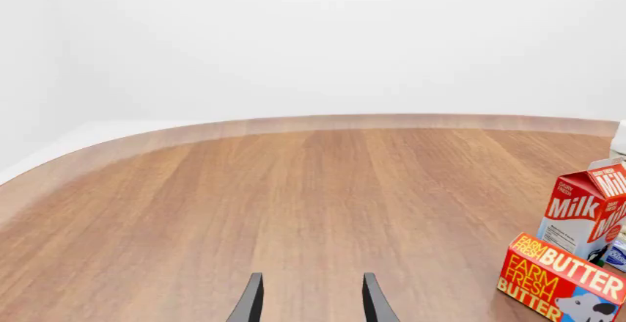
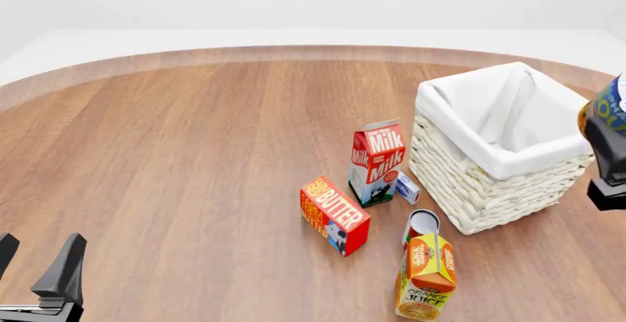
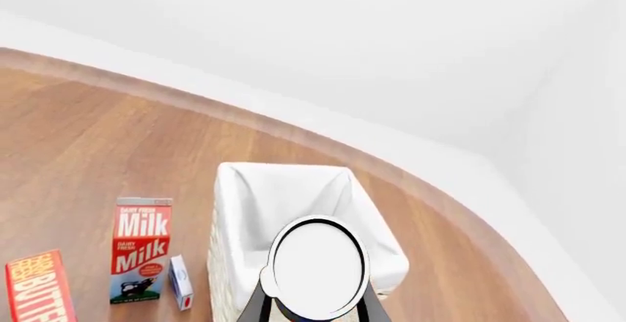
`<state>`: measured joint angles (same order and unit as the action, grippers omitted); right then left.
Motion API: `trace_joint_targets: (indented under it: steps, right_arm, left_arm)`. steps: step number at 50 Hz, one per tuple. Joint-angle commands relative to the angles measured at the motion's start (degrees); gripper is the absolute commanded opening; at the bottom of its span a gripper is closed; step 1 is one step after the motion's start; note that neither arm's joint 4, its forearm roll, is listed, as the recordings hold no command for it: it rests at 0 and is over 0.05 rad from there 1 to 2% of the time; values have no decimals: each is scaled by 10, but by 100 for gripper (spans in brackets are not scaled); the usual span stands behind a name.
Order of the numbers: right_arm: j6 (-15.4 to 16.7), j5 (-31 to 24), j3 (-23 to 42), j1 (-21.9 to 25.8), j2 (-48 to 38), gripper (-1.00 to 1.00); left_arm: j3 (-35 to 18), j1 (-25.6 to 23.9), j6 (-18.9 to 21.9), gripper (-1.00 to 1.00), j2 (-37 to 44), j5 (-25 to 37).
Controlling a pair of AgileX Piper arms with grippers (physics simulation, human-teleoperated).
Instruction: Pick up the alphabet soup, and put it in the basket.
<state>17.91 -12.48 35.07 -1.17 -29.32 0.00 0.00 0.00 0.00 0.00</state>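
Left wrist view: my left pincer [image 1: 311, 301] hangs open above bare worktop [image 1: 293, 197].

Front view: my right pincer [image 2: 608, 142] grips the alphabet soup [image 2: 608, 114] at the frame's right edge, beside the basket [image 2: 489, 183].

Right wrist view: the can's white top sits between my fingers [image 3: 256, 300], over the basket's lining.

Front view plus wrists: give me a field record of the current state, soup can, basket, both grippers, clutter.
alphabet soup: held in the right gripper, raised off the table, white top facing the wrist camera
basket: upright on the table, white lining, nothing seen inside
can vs basket: near its right rim, not yet inside
left gripper: open, holding nothing, low over bare table
clutter left of basket: milk carton, butter box, orange juice carton, red-labelled can, small white box
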Motion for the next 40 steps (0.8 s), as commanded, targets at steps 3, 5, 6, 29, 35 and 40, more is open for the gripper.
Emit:
trace_joint_targets:
  steps: [3,5,6,29,35,40]
  right_arm:
    - [-8,4,28,1,-31,-100]
    - [-7,5,31,1,-34,-100]
    - [-7,7,30,0,-36,-100]
    - [-6,41,44,13,-97,-100]
    - [-5,47,54,17,-117,-100]
    - [-3,53,59,17,-139,-100]
  left_arm:
    - [0,0,0,100,0,0]
    - [0,0,0,100,0,0]
    - [0,0,0,100,0,0]
    - [0,0,0,100,0,0]
    - [0,0,0,100,0,0]
    - [0,0,0,100,0,0]
